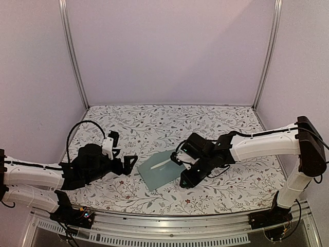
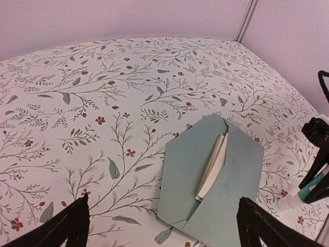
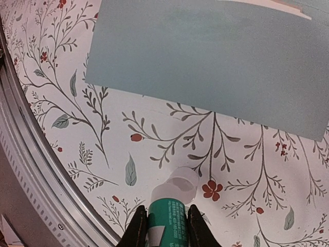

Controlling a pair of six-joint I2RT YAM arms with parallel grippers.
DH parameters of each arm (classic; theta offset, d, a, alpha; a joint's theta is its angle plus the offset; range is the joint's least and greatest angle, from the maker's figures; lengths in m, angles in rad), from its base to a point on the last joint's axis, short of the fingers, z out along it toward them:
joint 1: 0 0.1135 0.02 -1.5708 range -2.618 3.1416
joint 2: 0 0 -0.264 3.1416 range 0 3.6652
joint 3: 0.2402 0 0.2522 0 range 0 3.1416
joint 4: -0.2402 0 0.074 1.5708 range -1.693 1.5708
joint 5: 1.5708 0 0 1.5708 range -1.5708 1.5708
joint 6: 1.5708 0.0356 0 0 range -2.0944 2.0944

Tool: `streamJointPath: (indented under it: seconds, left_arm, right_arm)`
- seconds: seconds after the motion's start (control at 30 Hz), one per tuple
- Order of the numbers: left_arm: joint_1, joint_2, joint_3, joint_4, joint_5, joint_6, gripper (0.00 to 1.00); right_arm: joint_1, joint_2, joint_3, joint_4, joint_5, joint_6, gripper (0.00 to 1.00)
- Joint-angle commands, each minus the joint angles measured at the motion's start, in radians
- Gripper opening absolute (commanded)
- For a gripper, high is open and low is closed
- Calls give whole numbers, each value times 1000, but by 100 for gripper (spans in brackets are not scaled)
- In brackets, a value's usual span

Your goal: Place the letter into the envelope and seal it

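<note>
Sealing step, by the look of it: letter [image 2: 213, 167] tucked in the envelope [image 1: 162, 172] lying flat mid-table, right gripper [image 3: 167, 218] reached low, clamping the glue stick [image 3: 172, 198] tip-down just beside it, so next comes glue along the flap — left gripper [image 2: 164, 216] hangs wide open, facing the envelope.

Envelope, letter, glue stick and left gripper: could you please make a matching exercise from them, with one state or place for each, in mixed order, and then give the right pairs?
Things:
1. envelope
2. letter
3. glue stick
4. left gripper

States or places:
A. open, holding nothing
B. lies flat on the floral table cover
C. tucked in the envelope, one cream strip showing
D. clamped in the right gripper

Pairs: 1-B, 2-C, 3-D, 4-A
</note>
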Motion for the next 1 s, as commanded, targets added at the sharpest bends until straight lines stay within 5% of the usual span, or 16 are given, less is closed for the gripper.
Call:
streamJointPath:
  seconds: [0.0, 0.97]
  left_arm:
    - [13, 12, 3, -3, 7, 7, 100]
    - [12, 27, 9, 0, 18, 13, 99]
  right_arm:
    - [-12, 16, 36, 7, -10, -17, 0]
    - [-15, -5, -23, 5, 17, -6, 0]
